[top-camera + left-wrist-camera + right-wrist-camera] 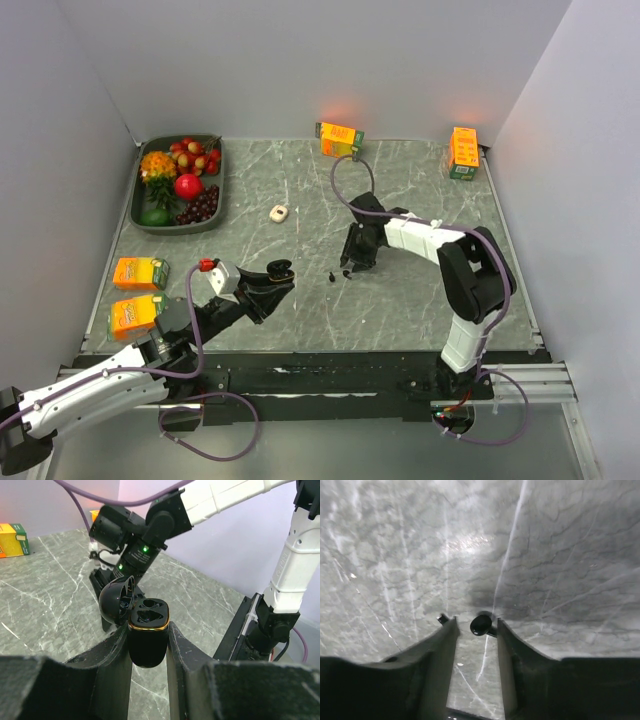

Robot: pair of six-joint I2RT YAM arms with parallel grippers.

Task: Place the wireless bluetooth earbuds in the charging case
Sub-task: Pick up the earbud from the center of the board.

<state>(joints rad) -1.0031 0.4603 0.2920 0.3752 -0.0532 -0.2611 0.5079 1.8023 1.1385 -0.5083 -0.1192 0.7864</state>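
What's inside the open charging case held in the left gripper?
The charging case shows two dark earbud wells, both apparently empty, with the lid open. The left gripper covers its lower sides, and the well bottoms are too dark to read.

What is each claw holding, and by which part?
Left claw: charging case, by its lower body. Right claw: nothing; black earbud lies between its open jaws.

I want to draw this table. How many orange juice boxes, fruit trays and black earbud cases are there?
Orange juice cartons: 4
Fruit tray: 1
Black charging case: 1
Total: 6
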